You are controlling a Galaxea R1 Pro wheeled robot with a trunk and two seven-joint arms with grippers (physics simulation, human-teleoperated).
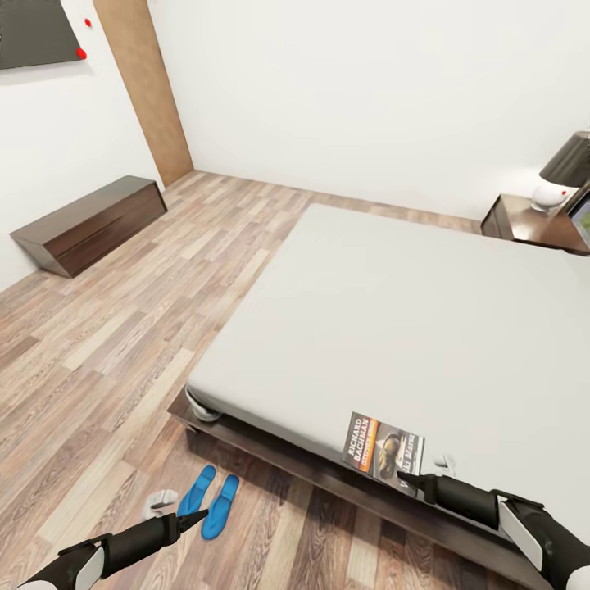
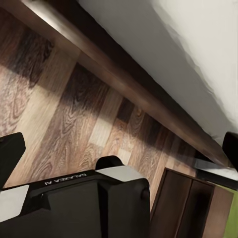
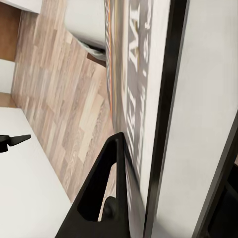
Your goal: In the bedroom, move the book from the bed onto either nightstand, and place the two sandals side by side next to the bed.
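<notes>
The book (image 1: 382, 449), with a dark cover and an orange band, lies at the near edge of the bed's grey mattress (image 1: 393, 328). My right gripper (image 1: 407, 478) is at the book's near edge. Up close, its fingers (image 3: 110, 178) are apart around the book's edge (image 3: 136, 74). The two blue sandals (image 1: 210, 496) lie side by side on the floor beside the bed's near corner. My left gripper (image 1: 194, 516) hovers just in front of them, open and holding nothing. A nightstand (image 1: 528, 223) stands at the far right by the bed.
A lamp (image 1: 565, 174) sits on the nightstand. A long low dark cabinet (image 1: 90, 221) lines the left wall. A small grey object (image 1: 159, 501) lies on the floor left of the sandals. Wood-plank floor (image 1: 123, 344) stretches left of the bed's dark frame (image 2: 124, 84).
</notes>
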